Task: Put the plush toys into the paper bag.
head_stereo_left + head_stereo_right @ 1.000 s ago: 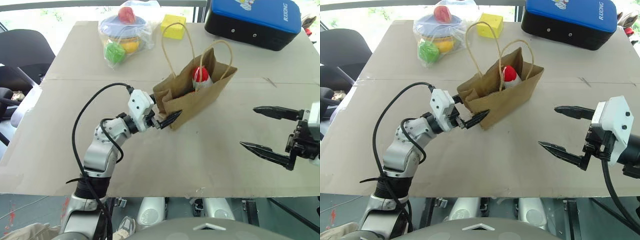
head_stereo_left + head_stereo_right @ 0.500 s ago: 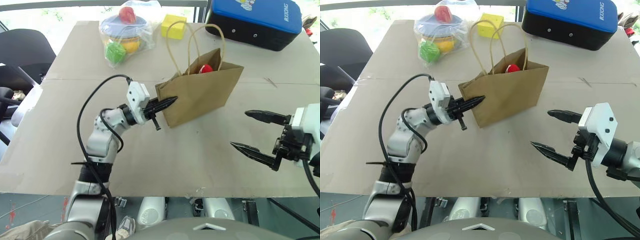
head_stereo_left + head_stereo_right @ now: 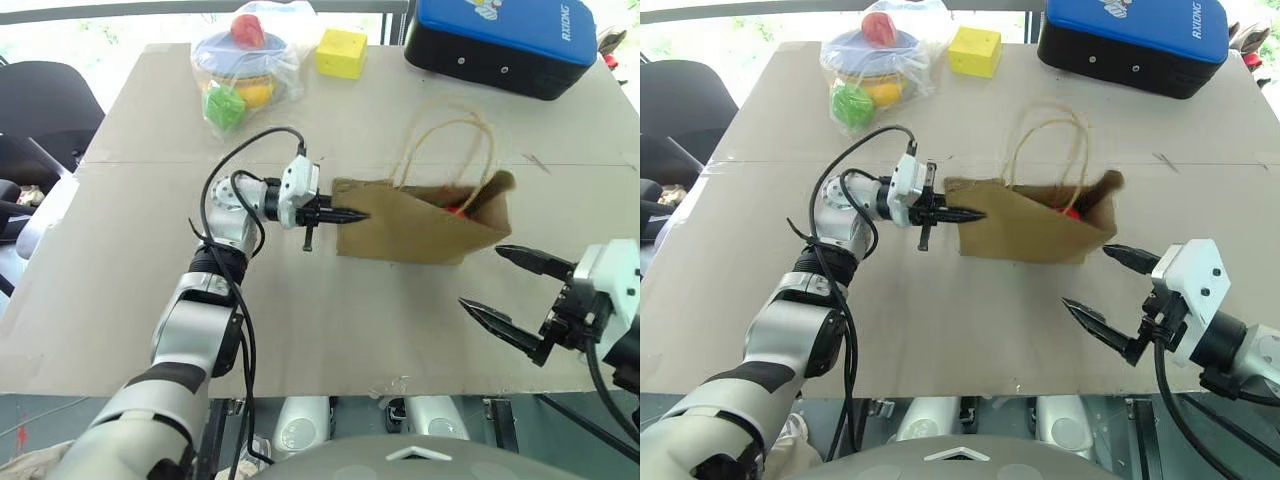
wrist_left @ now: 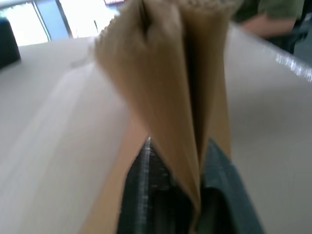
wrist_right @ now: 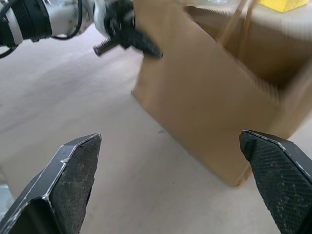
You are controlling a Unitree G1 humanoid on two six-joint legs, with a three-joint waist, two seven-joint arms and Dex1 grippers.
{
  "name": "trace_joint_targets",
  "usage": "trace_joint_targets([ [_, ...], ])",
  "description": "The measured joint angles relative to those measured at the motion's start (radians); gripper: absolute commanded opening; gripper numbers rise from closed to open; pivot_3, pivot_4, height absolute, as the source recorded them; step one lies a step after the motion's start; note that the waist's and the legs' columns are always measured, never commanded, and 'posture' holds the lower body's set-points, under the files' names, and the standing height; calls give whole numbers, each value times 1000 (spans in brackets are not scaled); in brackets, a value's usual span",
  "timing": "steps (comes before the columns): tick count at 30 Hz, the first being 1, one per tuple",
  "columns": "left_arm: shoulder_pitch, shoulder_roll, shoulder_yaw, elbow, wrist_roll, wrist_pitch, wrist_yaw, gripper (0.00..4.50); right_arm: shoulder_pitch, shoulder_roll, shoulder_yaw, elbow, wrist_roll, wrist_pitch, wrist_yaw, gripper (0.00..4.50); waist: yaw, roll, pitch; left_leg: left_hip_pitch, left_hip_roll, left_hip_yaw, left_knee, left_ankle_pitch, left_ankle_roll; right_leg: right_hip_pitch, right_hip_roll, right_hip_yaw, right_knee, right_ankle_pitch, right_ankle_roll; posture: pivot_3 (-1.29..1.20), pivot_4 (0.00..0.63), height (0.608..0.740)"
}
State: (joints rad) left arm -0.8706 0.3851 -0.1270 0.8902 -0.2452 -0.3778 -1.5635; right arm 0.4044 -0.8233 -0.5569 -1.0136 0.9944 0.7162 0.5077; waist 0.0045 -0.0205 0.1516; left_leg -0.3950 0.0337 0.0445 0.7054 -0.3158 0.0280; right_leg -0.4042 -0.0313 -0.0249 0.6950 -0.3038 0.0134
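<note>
The brown paper bag (image 3: 420,230) leans low on the table's middle, its loop handles (image 3: 440,150) standing up and its mouth toward the right. A red tip of a plush toy (image 3: 455,211) peeks out of that mouth; the rest of the toy is hidden inside. My left gripper (image 3: 352,215) is shut on the bag's left edge, and in the left wrist view a fold of the paper bag (image 4: 161,97) sits between the fingers (image 4: 146,195). My right gripper (image 3: 480,276) hangs open just in front of the bag's right end, not touching it.
At the table's far side stand a plastic-wrapped colourful stacking toy (image 3: 243,65), a yellow foam cube (image 3: 341,53) and a blue and black padded case (image 3: 510,40). A black chair (image 3: 40,110) stands off the left edge. The table's front edge runs close below my right gripper.
My left gripper has closed on the bag's left edge and reached forward. The bag has shifted right and leaned over lower. My right gripper has sunk a little, still open.
</note>
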Motion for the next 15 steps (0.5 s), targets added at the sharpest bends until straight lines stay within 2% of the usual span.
trace_joint_targets([
  [2,0,0,-2,30,32,-23,14,2372,0,-11,-2,-1,22,0,-26,4500,3,0,0,0,-1,0,0,0,0,0,0,0,0,0,0,0,150,729],
  [5,0,-1,0,37,40,-20,18,3463,-11,-20,0,-2,35,0,-47,4500,5,0,0,0,-1,0,0,0,0,0,0,0,0,0,0,0,150,729],
  [6,0,0,1,37,43,-9,19,4081,-31,-29,3,-2,48,0,-64,4500,6,0,0,0,-1,0,0,0,0,0,0,0,0,0,0,0,150,729],
  [7,0,0,2,36,44,-3,19,4447,-37,-32,4,-2,53,0,-68,4500,6,0,0,0,-1,0,0,0,0,0,0,0,0,0,0,0,150,729],
  [11,14,23,37,-24,8,75,9,4447,-68,-54,20,4,81,1,-87,4500,5,0,0,-1,0,-1,0,0,0,0,-1,-1,0,0,0,0,150,729],
  [15,59,113,79,-168,-36,232,10,4447,-76,-57,29,12,89,0,-86,4500,-1,0,0,0,1,-1,0,0,0,0,-1,-1,0,0,0,0,150,729],
])
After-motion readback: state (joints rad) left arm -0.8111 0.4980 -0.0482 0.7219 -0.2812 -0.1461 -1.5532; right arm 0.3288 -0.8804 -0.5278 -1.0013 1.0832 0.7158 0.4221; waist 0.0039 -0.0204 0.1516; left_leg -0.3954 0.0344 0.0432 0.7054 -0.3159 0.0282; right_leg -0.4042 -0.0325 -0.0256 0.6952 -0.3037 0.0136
